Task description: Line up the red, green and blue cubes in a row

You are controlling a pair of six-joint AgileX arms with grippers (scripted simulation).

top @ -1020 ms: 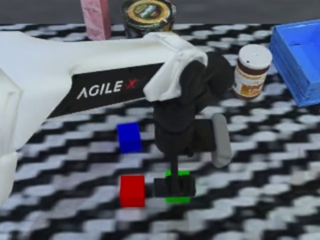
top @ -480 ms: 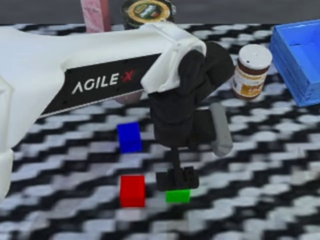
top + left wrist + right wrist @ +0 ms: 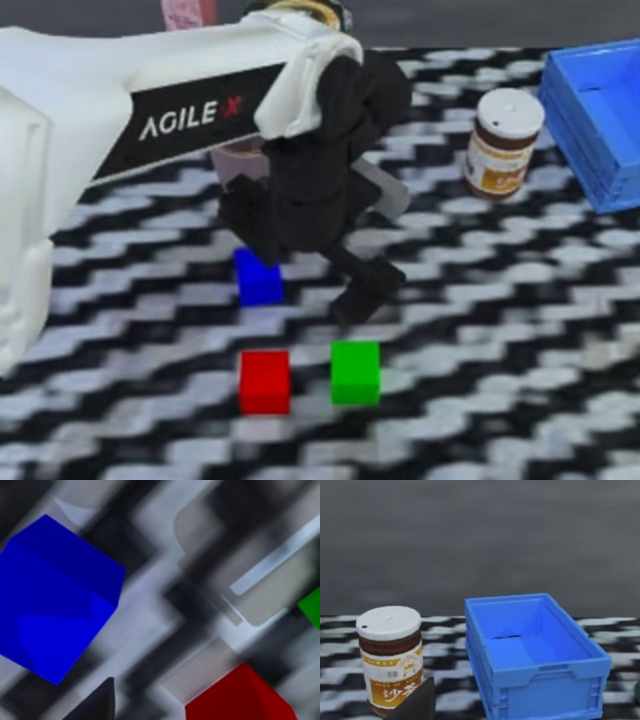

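Observation:
The red cube [image 3: 264, 381] and the green cube [image 3: 355, 372] rest side by side near the table's front, a small gap between them. The blue cube [image 3: 259, 278] sits behind the red one, apart from both. My left gripper [image 3: 362, 290] hangs open and empty above the table, behind the green cube and to the right of the blue one. The left wrist view shows the blue cube [image 3: 55, 600] large, the red cube [image 3: 240, 695] and a sliver of the green cube [image 3: 312, 607]. My right arm is parked out of the top view; one dark finger [image 3: 415, 702] shows.
A brown jar with a white lid [image 3: 503, 142] stands at the back right, next to a blue slatted crate [image 3: 600, 110] at the right edge. A pink box [image 3: 188, 12] and a round tin [image 3: 300, 8] stand along the back, partly behind my left arm.
My left gripper has let go of the green cube, risen and swung back and left toward the blue cube. The green cube now rests uncovered beside the red one.

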